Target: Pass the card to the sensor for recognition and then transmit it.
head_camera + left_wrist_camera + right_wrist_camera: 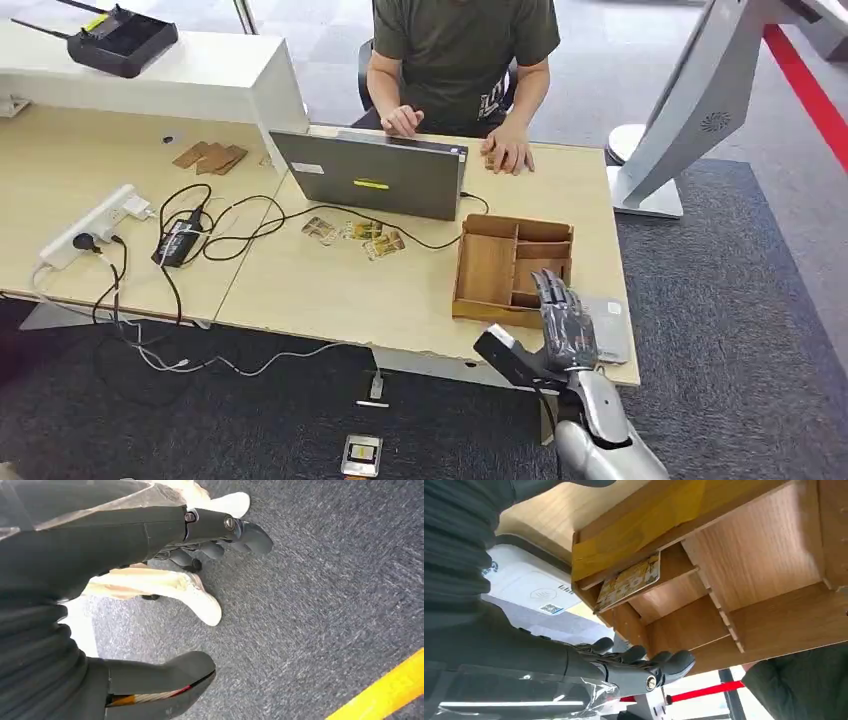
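Right hand over the near edge of the wooden tray, card lying inside.

The long pale wooden desk (330, 290) carries a grey laptop (372, 178), then a compartmented wooden tray (487, 270) at its near right. The grey flat sensor pad (612, 330) is half hidden behind the right hand (563, 318), whose fingers are extended, holding nothing. A yellow printed card (629, 581) leans in a small tray compartment. The left hand (165, 575) hangs above carpet, fingers apart.
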`<state>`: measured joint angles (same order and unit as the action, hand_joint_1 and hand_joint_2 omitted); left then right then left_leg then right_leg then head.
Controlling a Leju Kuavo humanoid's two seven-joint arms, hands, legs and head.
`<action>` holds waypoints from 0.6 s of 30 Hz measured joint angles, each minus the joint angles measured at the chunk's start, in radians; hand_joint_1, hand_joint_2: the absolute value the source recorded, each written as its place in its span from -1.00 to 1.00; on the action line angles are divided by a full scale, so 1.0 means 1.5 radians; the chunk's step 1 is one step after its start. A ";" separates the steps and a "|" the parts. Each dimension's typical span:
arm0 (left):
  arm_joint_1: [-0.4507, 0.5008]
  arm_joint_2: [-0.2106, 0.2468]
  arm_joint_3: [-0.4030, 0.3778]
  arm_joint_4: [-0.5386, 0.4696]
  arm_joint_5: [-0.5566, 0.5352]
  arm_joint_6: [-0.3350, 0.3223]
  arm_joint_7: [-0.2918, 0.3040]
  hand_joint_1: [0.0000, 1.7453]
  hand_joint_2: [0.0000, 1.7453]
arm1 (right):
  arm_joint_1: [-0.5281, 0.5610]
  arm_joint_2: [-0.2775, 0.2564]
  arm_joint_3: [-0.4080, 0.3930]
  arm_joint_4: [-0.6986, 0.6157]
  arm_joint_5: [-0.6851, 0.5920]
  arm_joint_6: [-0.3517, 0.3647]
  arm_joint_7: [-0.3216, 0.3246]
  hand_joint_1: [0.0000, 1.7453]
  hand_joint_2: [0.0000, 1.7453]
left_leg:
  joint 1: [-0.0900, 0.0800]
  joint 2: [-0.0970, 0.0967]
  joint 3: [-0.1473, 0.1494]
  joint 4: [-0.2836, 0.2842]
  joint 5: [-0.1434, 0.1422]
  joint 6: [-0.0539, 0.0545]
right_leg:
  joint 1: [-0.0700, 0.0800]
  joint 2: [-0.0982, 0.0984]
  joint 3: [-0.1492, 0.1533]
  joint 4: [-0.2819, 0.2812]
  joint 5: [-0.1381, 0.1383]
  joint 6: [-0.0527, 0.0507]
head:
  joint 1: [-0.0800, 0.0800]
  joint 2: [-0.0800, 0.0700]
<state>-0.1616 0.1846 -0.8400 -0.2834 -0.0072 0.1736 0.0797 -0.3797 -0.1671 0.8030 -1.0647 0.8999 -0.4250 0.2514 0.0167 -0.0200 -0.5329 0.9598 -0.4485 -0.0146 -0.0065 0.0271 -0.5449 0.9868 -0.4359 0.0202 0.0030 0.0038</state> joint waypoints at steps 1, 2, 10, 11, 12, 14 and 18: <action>0.001 0.000 0.000 0.000 0.001 0.001 -0.001 -1.00 1.00 | 0.000 0.001 0.002 0.000 0.000 0.000 0.000 -1.00 1.00 | 0.000 0.000 0.000 0.000 0.000 0.000 | 0.000 0.000 0.000 0.000 0.000 0.000 | 0.000 0.000; 0.002 0.001 0.000 0.000 0.002 0.002 -0.002 -1.00 1.00 | -0.001 0.001 0.004 0.000 -0.001 0.000 0.001 -1.00 1.00 | 0.000 0.000 0.000 0.000 0.000 0.000 | 0.000 0.000 0.000 0.000 0.000 0.000 | 0.000 0.000; 0.004 0.002 0.000 0.000 0.008 0.003 -0.006 -1.00 1.00 | -0.008 0.002 0.019 0.006 0.005 -0.003 0.007 -1.00 1.00 | 0.000 0.000 0.000 0.000 0.000 0.000 | 0.000 0.000 0.000 0.000 0.000 0.000 | 0.000 0.000; 0.004 0.002 0.000 0.000 0.010 0.003 -0.006 -1.00 1.00 | -0.008 0.002 0.020 0.007 0.011 -0.003 0.010 -1.00 1.00 | 0.000 0.000 0.000 0.000 0.000 0.000 | 0.000 0.000 0.000 0.000 0.000 0.000 | 0.000 0.000; 0.005 0.002 0.000 0.000 0.012 0.003 -0.006 -1.00 1.00 | -0.010 0.002 0.022 0.008 0.023 -0.003 0.014 -1.00 1.00 | 0.000 0.000 0.000 0.000 0.000 0.000 | 0.000 0.000 0.000 0.000 0.000 0.000 | 0.000 0.000; 0.005 0.002 0.000 0.000 0.016 0.003 -0.006 -1.00 1.00 | -0.013 0.001 0.027 0.010 0.046 -0.006 0.021 -1.00 1.00 | 0.000 0.000 0.000 0.000 0.000 0.000 | 0.000 0.000 0.000 0.000 0.000 0.000 | 0.000 0.000; 0.005 0.004 0.000 0.000 0.023 0.003 -0.006 -1.00 1.00 | -0.020 -0.001 0.032 0.017 0.080 -0.011 0.027 -1.00 1.00 | 0.000 0.000 0.000 0.000 0.000 0.000 | 0.000 0.000 0.000 0.000 0.000 0.000 | 0.000 0.000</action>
<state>-0.1536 0.1899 -0.8400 -0.2834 0.0275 0.1781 0.0710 -0.4102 -0.1682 0.8515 -1.0387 1.0201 -0.4418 0.2922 0.0167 -0.0200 -0.5329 0.9599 -0.4484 -0.0146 -0.0065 0.0271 -0.5449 0.9868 -0.4359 0.0202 0.0027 0.0038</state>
